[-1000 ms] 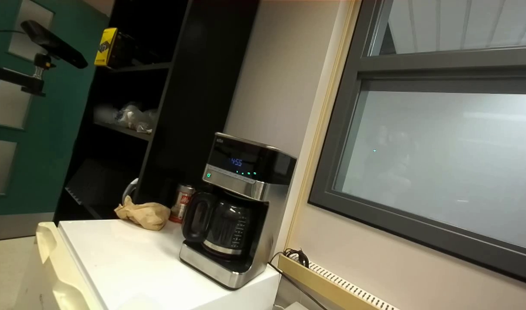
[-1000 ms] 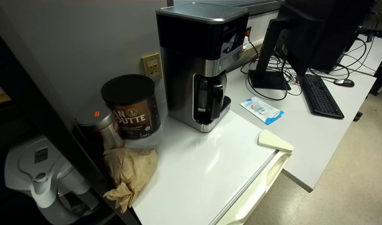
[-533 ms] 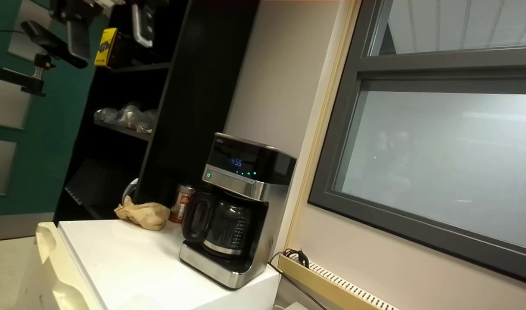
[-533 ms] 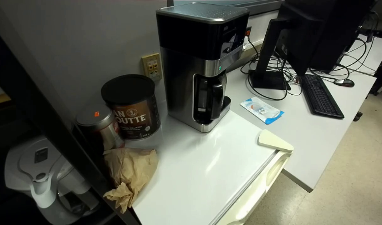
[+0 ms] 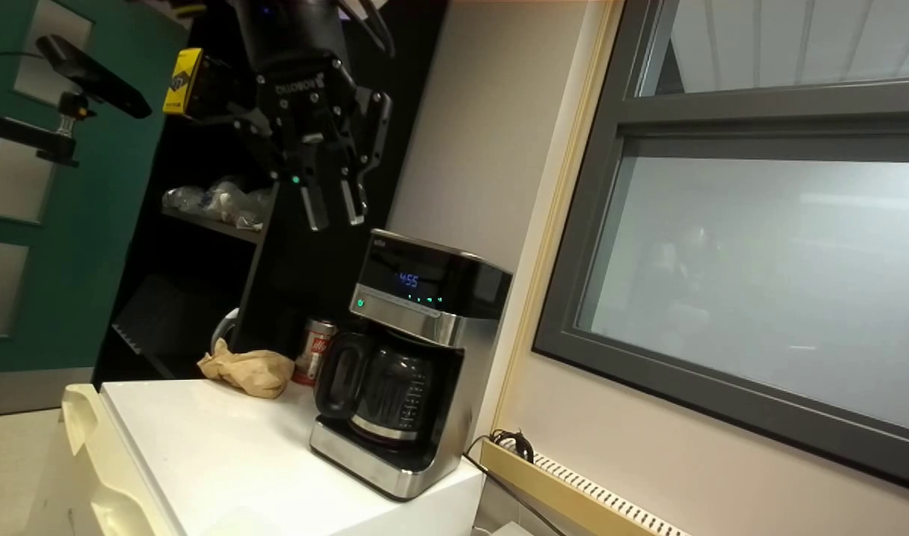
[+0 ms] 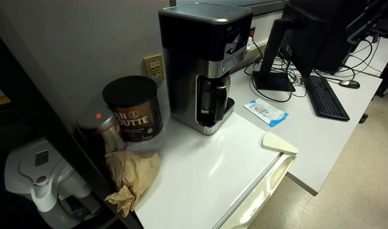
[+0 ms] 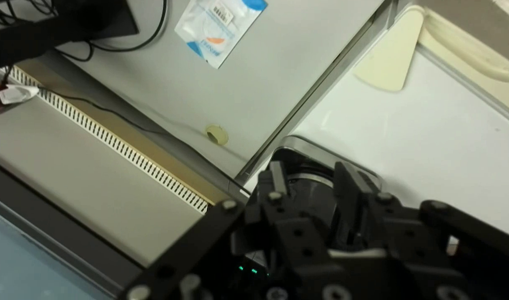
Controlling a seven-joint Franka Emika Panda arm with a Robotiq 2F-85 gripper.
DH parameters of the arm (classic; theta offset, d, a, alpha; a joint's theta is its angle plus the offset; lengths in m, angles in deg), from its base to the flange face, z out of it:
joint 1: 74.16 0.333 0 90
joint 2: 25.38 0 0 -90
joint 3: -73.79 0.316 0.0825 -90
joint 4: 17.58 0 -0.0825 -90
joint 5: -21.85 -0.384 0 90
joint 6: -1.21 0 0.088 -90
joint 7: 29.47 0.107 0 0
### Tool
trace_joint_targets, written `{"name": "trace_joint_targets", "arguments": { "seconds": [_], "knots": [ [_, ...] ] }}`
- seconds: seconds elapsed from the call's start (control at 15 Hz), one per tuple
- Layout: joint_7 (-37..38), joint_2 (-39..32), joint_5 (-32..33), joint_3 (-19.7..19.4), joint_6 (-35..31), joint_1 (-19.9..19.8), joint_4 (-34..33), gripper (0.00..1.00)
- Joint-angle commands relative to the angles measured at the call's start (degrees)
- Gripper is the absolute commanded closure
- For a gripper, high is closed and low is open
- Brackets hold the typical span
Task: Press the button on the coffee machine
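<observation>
Short of the coffee machine (image 5: 417, 318), parted jaws newly brought in

Lower than the jaws, on the white tabletop (image 5: 223, 461), the machine is seen standing upright with its carafe (image 5: 391, 394) seated. A second ago the jaws were shown in neither exterior view; half a second ago they were caught at the top edge of an exterior view, and by now they have been brought across toward the machine, fingers (image 5: 316, 210) pointed down. The gap between the fingers seems to have been narrowed too, though that may be owed to the changed angle. A modest gap is left and nothing is gripped; in the wrist view the carafe is seen beyond it.

Beyond and below the fingers, a green-lit spot (image 5: 360, 303) on the machine's front is taken to be the button. No contact is shown: in an exterior view, a dark part of the arm (image 6: 370, 25) is seen well apart from the machine. The task is thus judged to be in its approach, with the press not yet made. Next, an alignment on the lit spot seems to be called for; with the jaws parted, the button could be straddled and missed.
</observation>
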Motion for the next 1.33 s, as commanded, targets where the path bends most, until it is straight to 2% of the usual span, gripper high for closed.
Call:
{"name": "trace_joint_targets", "arguments": {
  "seconds": [0.0,0.07,0.53,0.67,0.8,1.27],
  "knots": [
    [-2.5,-7.7,-0.3,-1.1,-8.0,-0.3,-5.1,0.94],
    [-2.4,-9.5,0.0,-1.5,-10.6,-0.3,-6.2,1.00],
    [-1.7,-20.8,-0.6,-0.7,-21.3,-1.6,-14.3,1.00],
    [-1.3,-23.8,-0.8,-0.8,-22.7,-1.6,-17.1,1.00],
    [-3.3,-26.5,-4.1,-0.8,-23.6,-1.2,-19.8,1.00],
    [-3.4,-34.7,-8.6,1.0,-22.8,-0.9,-29.4,1.00]
  ]
}}
